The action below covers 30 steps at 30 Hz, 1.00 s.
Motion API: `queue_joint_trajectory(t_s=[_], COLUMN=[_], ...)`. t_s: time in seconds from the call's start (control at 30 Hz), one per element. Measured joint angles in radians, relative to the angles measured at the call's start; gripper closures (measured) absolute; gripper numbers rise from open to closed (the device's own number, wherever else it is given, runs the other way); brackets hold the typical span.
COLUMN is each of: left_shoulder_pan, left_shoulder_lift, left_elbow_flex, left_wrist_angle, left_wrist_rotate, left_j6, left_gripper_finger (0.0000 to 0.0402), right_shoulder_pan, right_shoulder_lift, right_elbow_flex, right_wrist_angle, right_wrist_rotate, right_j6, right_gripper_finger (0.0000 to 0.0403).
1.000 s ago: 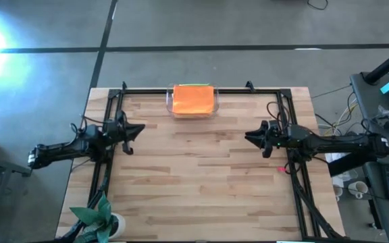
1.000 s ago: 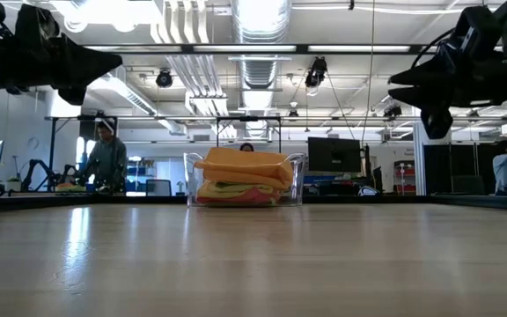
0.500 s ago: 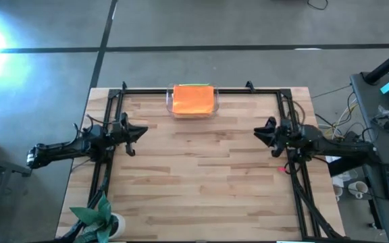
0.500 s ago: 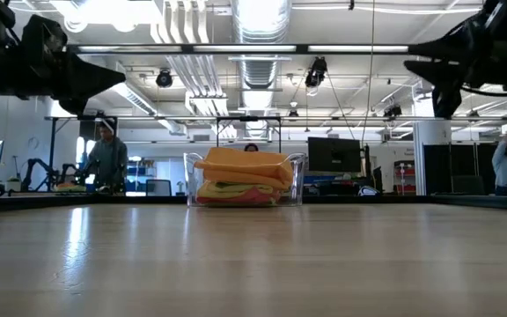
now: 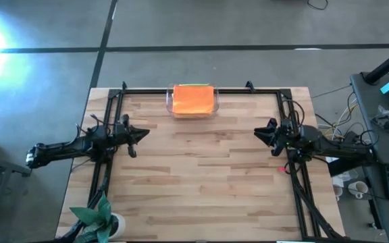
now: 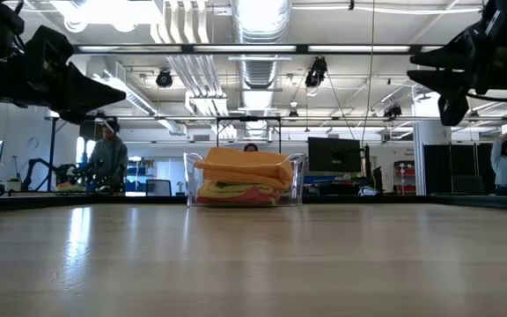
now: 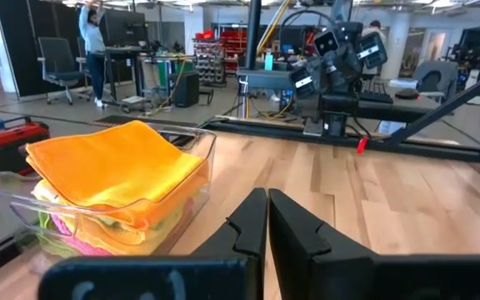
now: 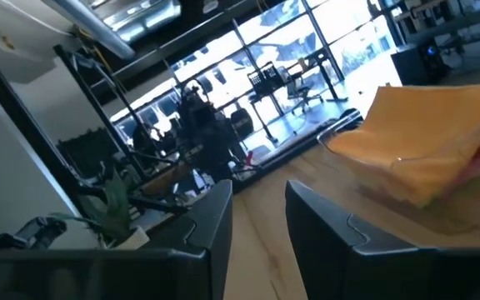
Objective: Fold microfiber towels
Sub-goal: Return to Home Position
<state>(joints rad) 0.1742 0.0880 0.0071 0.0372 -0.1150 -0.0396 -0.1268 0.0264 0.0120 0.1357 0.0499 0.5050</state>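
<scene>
The right arm has pulled back a touch toward its side rail, and the left has dipped slightly. The table (image 5: 201, 182) lies bare across the middle, and both arms reach in high and level from opposite sides, well apart, facing each other. At the far edge, centred, sits the tray (image 5: 168, 101) holding the towels (image 6: 243, 176), all folded and stacked, orange one (image 5: 193, 100) on top, with yellow, green and pink edges peeking out underneath in the left wrist view. These look light, soft and floppy, with nothing stiff to grab, so a pinch at a corner or along a folded edge would suit best. The nap should give good grip, though the top layers could slide or unfold if dragged. The stack bulges over the rim, so it looks settled and the folding done. The left gripper (image 5: 146, 132) points inward with its fingers pressed together, holding nothing. The right gripper (image 5: 257, 132) mirrors it, fingers a little spread, also empty, both well clear of the tray.
</scene>
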Motion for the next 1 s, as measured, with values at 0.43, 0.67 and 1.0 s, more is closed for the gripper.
queue_joint_trajectory(t_s=[0.43, 0.67, 1.0], left_shoulder_pan=[0.000, 0.000, 0.000], left_shoulder_lift=[0.004, 0.004, 0.003], left_elbow_flex=[-0.001, -0.002, -0.002], left_wrist_angle=[0.000, 0.000, 0.000], left_wrist_rotate=[0.000, 0.000, -0.001], left_j6=[-0.006, -0.006, -0.006], left_gripper_finger=[0.0402, 0.0402, 0.0402], right_shoulder_pan=[0.000, 0.000, 0.000], right_shoulder_lift=[0.001, 0.001, 0.001], right_elbow_flex=[0.000, 0.000, 0.000], right_wrist_angle=[-0.027, -0.027, -0.027], right_wrist_rotate=[0.004, 0.004, 0.004], right_j6=[0.010, 0.010, 0.011], right_gripper_finger=[0.0298, 0.0298, 0.0298])
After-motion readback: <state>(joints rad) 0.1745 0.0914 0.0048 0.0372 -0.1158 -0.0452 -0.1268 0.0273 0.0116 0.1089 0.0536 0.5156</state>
